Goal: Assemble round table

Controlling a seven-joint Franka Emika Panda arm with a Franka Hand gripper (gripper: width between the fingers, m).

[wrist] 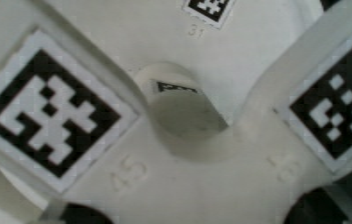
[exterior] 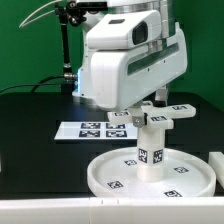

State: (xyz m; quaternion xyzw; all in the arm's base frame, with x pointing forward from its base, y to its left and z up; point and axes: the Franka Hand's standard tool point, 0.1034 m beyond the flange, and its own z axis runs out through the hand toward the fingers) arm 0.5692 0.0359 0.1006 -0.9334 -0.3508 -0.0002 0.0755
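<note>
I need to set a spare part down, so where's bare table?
Bare table: the dark stretch on the exterior view's left, bordered by the marker board and the disc. It is crowded on the disc, where the leg stands with the foot on top under the gripper.

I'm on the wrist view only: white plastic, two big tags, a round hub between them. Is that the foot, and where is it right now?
Observer: Yes, that's the cross-shaped foot. It is at the top of the leg, directly under the gripper.
Operator: Is the leg upright, and what is it on?
Observer: It is upright, standing in the middle of the round disc, which lies flat on the table.
</note>
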